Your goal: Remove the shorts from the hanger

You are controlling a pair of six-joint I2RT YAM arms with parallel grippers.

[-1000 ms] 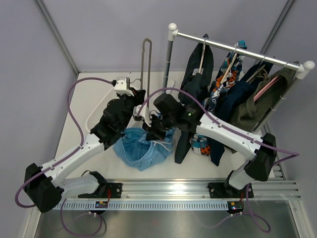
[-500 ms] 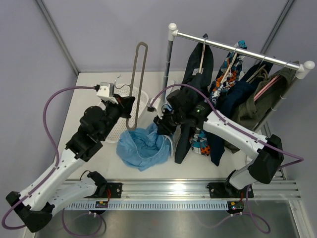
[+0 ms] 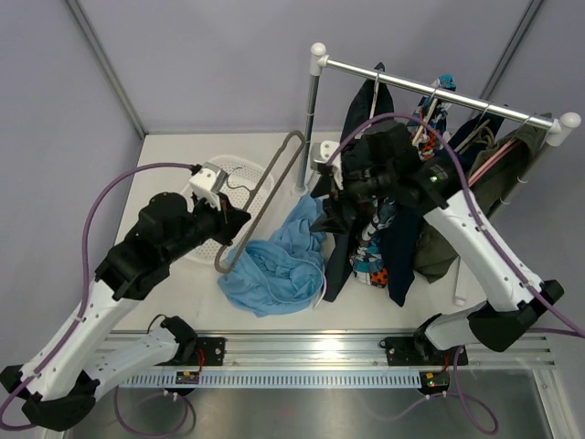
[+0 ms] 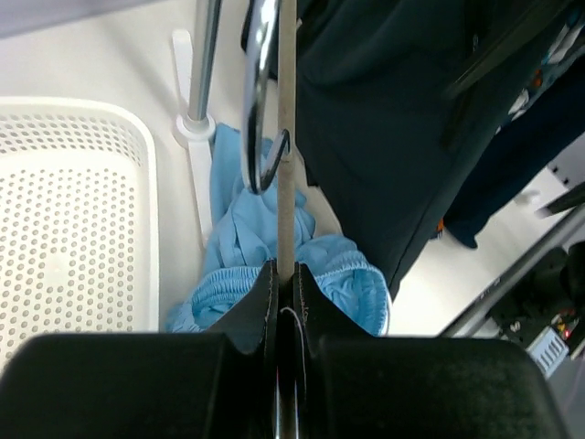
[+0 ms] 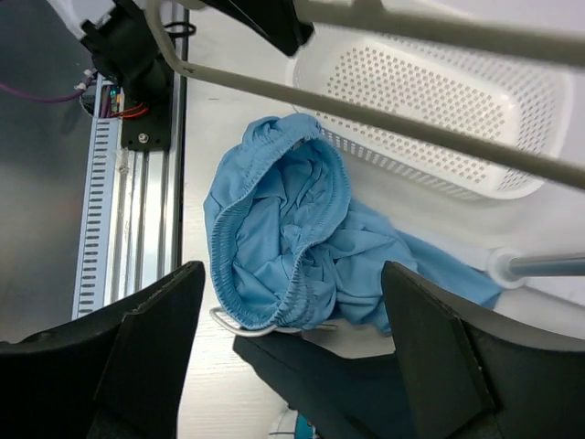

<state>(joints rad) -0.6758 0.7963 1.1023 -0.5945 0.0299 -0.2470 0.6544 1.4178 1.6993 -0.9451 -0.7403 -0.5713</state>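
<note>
The light blue shorts [image 3: 274, 267] lie crumpled on the table, waistband up, with the white drawstring [image 5: 228, 322] looping out at one edge. My left gripper [image 3: 230, 219] is shut on the grey wire hanger [image 3: 265, 197], which slants up toward the rack pole. In the left wrist view the hanger's bar [image 4: 286, 137] runs straight out of the closed jaws, above the shorts [image 4: 239, 240]. My right gripper [image 3: 331, 203] hovers open above the shorts [image 5: 274, 229], against the hanging dark clothes. Its fingers [image 5: 137, 366] stand wide apart with nothing between them.
A white perforated basket [image 3: 239, 172] sits behind the left gripper. The clothes rack [image 3: 439, 91] at the back right holds dark and patterned garments [image 3: 361, 137] on hangers; its pole [image 3: 311, 119] stands just behind the shorts. A metal rail [image 3: 366, 343] runs along the near edge.
My right gripper opened, let go of the shorts and pulled up and right toward the rack. The left arm drew the hanger toward the near edge and tilted it. The shorts now lie on the table.
</note>
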